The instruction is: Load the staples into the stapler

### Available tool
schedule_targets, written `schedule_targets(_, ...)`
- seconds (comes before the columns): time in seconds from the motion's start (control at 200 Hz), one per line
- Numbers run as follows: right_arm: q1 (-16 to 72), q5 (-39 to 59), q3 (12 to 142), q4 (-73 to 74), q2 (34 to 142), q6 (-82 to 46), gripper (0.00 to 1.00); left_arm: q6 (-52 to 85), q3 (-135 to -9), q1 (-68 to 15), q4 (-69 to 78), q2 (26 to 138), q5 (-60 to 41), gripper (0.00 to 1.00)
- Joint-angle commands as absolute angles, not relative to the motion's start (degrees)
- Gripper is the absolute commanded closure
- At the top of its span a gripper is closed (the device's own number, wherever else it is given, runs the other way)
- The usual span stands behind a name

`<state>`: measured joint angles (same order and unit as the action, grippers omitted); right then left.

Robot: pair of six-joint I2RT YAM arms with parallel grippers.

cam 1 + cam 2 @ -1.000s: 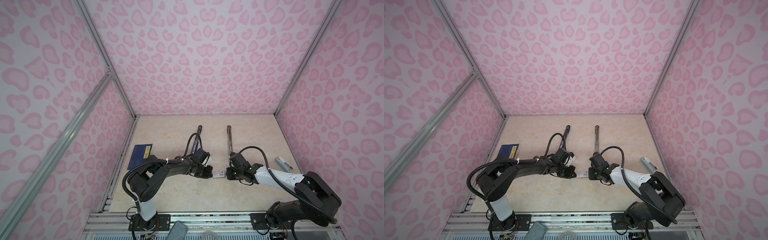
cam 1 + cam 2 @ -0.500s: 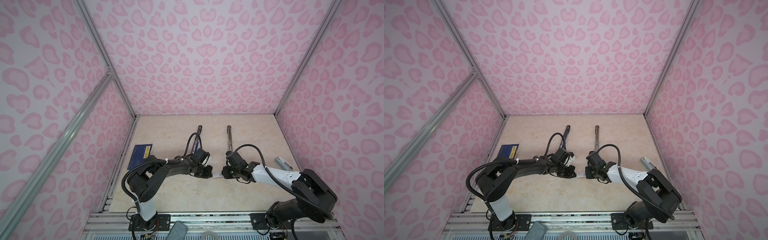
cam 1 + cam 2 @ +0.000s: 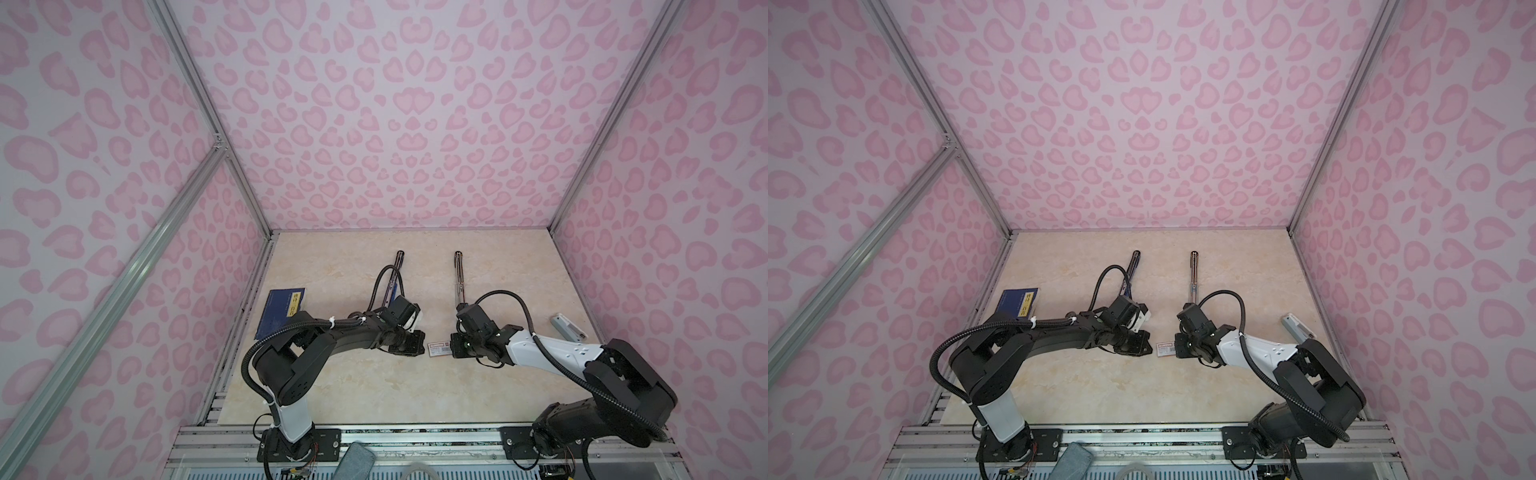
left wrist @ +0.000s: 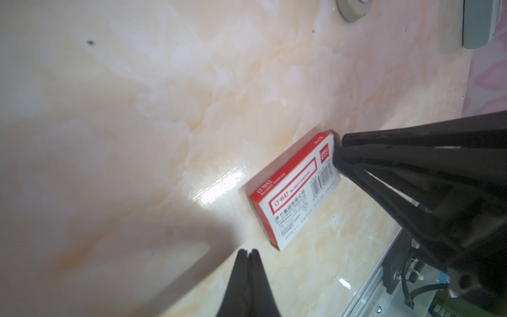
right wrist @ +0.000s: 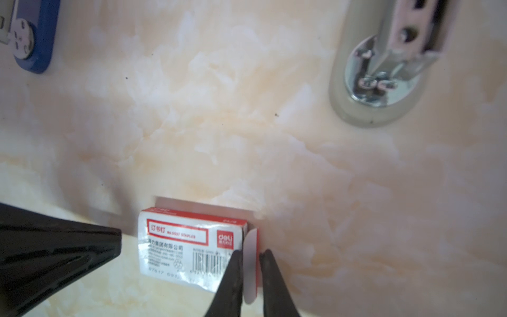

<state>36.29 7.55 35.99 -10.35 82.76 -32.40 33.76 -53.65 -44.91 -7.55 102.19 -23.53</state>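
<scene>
A small white staple box (image 3: 439, 350) with a red label lies flat mid-table, also in a top view as the box (image 3: 1165, 349). The staples themselves are hidden inside it. My right gripper (image 5: 251, 254) is part open around the box's end flap (image 5: 251, 247), which stands up from the box (image 5: 189, 247). My left gripper (image 4: 248, 251) is shut and empty, its tip just off the opposite end of the box (image 4: 296, 192). A grey stapler (image 3: 458, 270) lies opened out flat beyond the box; its front end (image 5: 384, 68) shows in the right wrist view.
A blue stapler (image 3: 395, 282) lies opened flat beside the grey one, partly under the left arm's cable. A dark blue booklet (image 3: 282, 311) rests by the left wall. A small grey object (image 3: 567, 328) lies near the right wall.
The right gripper edged left to the box's end and its jaws narrowed around the flap. The left arm and the box stayed about where they were.
</scene>
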Motion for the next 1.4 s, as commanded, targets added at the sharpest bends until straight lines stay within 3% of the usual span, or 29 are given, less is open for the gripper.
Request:
schedule_targets(0.0, 36.1, 8.0, 35.2, -10.0, 82.5, -33.2, 0.85, 33.7, -54.1, -44.9, -7.5, 101.7, -23.3, 0.95)
schedule_targets(0.215, 34.4, 10.5, 33.0, -7.8, 80.8, -34.6, 0.88, 33.9, -54.1, -44.9, -6.8, 101.2, -23.9, 0.86)
schedule_targets(0.505, 33.8, 14.8, 30.8, -2.4, 81.4, -37.3, 0.92, 34.4, -54.4, -45.0, -5.8, 102.0, -25.3, 0.60)
schedule_targets(0.655, 33.8, 15.9, 30.2, -0.1, 82.2, -38.6, 0.93, 34.5, -54.7, -45.0, -5.5, 102.6, -25.5, 0.58)
schedule_targets(0.925, 33.9, 16.1, 30.2, 0.3, 82.1, -38.7, 0.93, 34.5, -55.9, -45.0, -6.1, 105.1, -25.5, 0.63)
schedule_targets(1.245, 33.9, 16.0, 29.9, 0.0, 82.3, -38.6, 0.94, 34.1, -55.9, -44.9, -7.0, 106.0, -24.9, 0.96)
schedule_targets(1.395, 33.2, 14.7, 29.5, -1.2, 81.4, -38.5, 0.95, 33.9, -55.2, -44.7, -7.6, 105.1, -24.2, 0.97)
